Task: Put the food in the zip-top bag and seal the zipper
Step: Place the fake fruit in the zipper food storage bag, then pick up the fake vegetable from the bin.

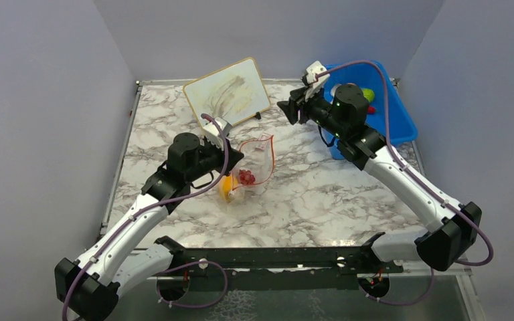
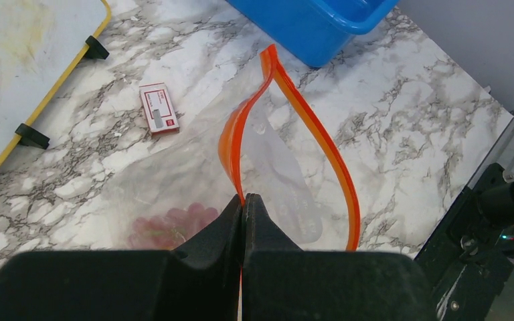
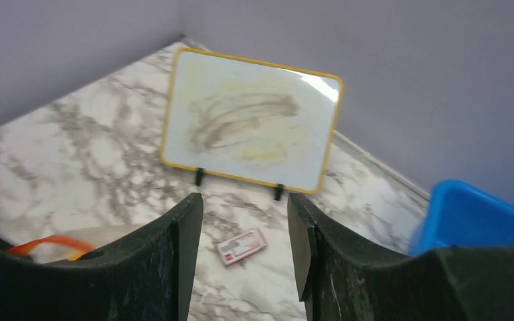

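The clear zip-top bag (image 1: 260,159) stands in mid-table with its mouth held open. My left gripper (image 1: 233,158) is shut on the left side of the red-orange zipper (image 2: 338,160), pinching the strip between its fingertips (image 2: 243,200). Inside the bag lie the purple-red grape bunch (image 1: 245,177), also in the left wrist view (image 2: 174,224), and the orange-yellow pepper (image 1: 226,189). My right gripper (image 1: 288,107) is open and empty, raised above the table between the bag and the blue bin (image 1: 395,120); the right wrist view (image 3: 244,207) shows nothing between its jaws. A green round fruit (image 1: 368,94) lies in the bin.
A yellow-framed whiteboard (image 1: 227,92) stands at the back. A small red-and-white card (image 2: 158,109) lies on the marble beyond the bag, also seen below my right gripper (image 3: 242,246). The bin's corner (image 2: 314,20) is well to the right of the bag mouth.
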You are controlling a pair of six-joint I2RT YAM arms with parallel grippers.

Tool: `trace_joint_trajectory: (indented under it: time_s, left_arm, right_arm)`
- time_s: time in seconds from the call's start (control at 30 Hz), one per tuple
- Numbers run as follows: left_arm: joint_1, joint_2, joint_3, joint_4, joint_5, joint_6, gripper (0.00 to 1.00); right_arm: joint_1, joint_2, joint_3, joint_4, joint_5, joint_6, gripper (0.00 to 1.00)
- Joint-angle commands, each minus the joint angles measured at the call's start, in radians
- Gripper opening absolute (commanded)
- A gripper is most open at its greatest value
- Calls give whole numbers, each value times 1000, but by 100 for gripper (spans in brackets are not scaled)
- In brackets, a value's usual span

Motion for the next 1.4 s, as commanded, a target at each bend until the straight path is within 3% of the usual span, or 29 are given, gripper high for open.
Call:
trace_joint_trajectory:
  time_s: [0.0,0.1,0.3,0.53,0.67,1.1,1.37]
  left_arm:
    - [3,-32,-30,8,-13,46,0]
    - [3,-31,-49,26,-2,41,0]
    - [2,-33,-83,45,12,35,0]
    - [2,-28,-87,58,18,45,0]
    - [3,-14,-86,70,24,47,0]
    - [4,39,-83,73,13,61,0]
    - [6,68,-80,74,14,63,0]
  right_arm:
    - [-33,91,79,-105,315,-150,50]
    - [-103,142,89,-101,356,-196,49]
    - [-297,270,178,-195,255,-218,46]
    - [-442,431,273,-292,205,-302,36]
    - [-505,556,357,-364,166,-358,36]
    - [-575,832,515,-417,-59,-554,40]
    - [-577,944,613,-394,-40,-620,51]
